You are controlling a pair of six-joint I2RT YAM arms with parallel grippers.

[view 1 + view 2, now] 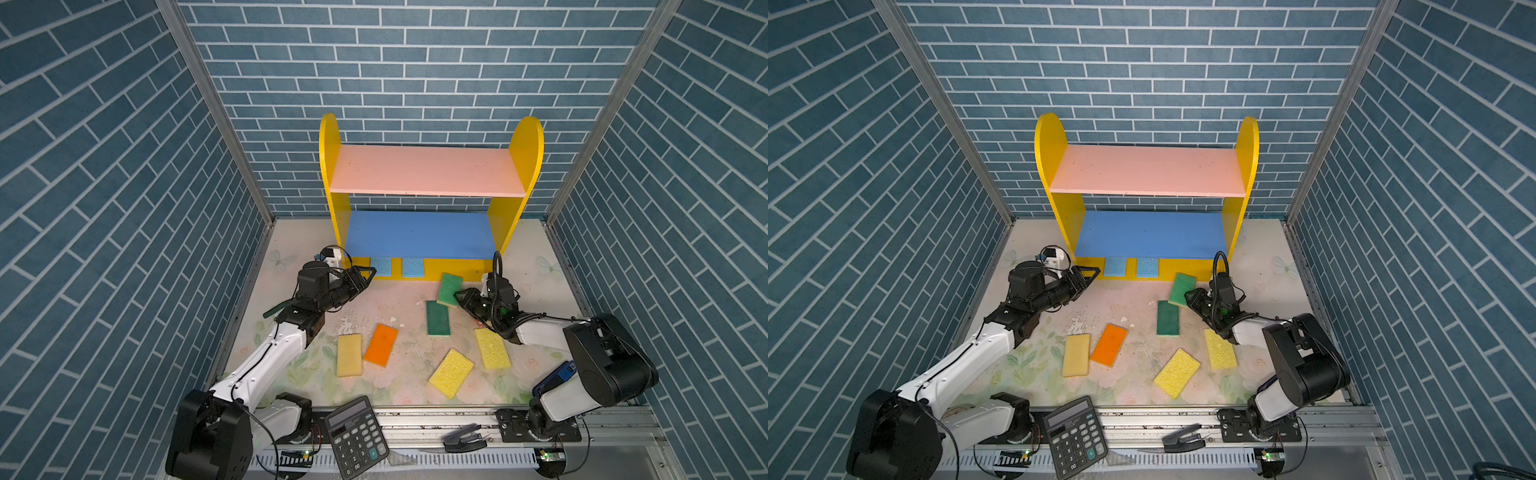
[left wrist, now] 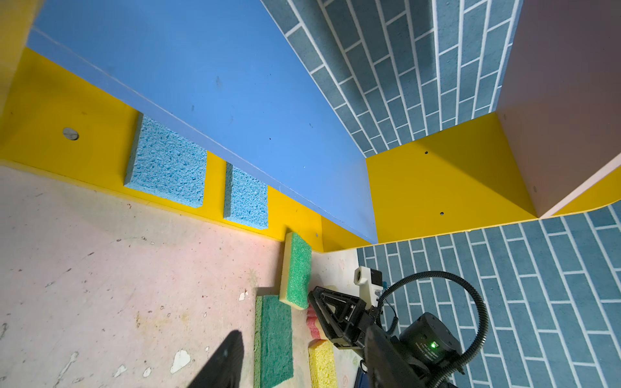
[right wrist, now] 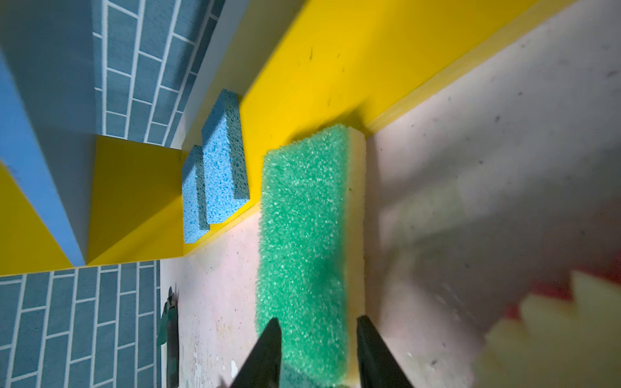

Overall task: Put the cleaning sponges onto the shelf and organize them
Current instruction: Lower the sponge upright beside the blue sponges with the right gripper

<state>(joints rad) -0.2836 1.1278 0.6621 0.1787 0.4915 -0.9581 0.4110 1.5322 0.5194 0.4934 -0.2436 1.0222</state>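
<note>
Lining up the next push, I see the green sponge (image 3: 302,235) lying straight ahead of the right gripper (image 3: 317,339) — its long axis runs from the jaws toward the shelf (image 1: 430,172), and its far end just reaches the lip of the yellow base (image 3: 336,50). The jaws stand either side of the sponge's near end, at about its width; I cannot tell whether they pinch it or only bracket it. The sponge is tilted, with its near end raised above the end of a 2nd green sponge (image 1: 438,318) that lies flat. 2 blue sponges (image 1: 381,266) sit side by side on the base, and the free stretch beside them is dead ahead of this sponge. My left gripper (image 1: 368,274) hangs part open and empty by the base's other end — well apart, so I judge the right arm the nearer 1 to slide it in along that axis
</note>
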